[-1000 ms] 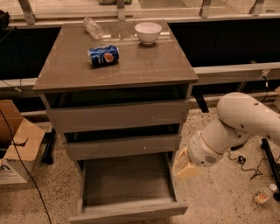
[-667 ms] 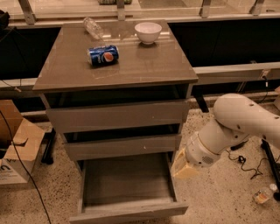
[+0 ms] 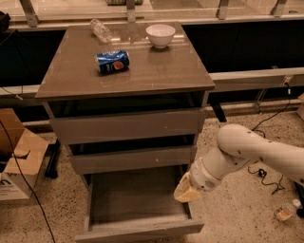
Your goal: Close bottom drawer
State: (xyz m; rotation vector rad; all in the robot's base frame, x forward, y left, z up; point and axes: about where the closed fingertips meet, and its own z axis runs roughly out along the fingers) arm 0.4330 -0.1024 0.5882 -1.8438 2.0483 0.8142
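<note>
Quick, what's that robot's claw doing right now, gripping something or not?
The gripper: cannot be told; it sits at the right side of the open grey-brown wood-grain bottom drawer.

The desk stands on a speckled terrazzo floor. Behind the desk runs a dark panel, topped by a pale ledge with metal posts. Left of the desk sits an open cardboard box. To the desk's right, black cables trail over the floor. The gripper hangs low by the desk's right front.

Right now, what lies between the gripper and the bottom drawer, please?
Nothing; in the camera view the gripper hangs at the bottom drawer's right side.
</note>
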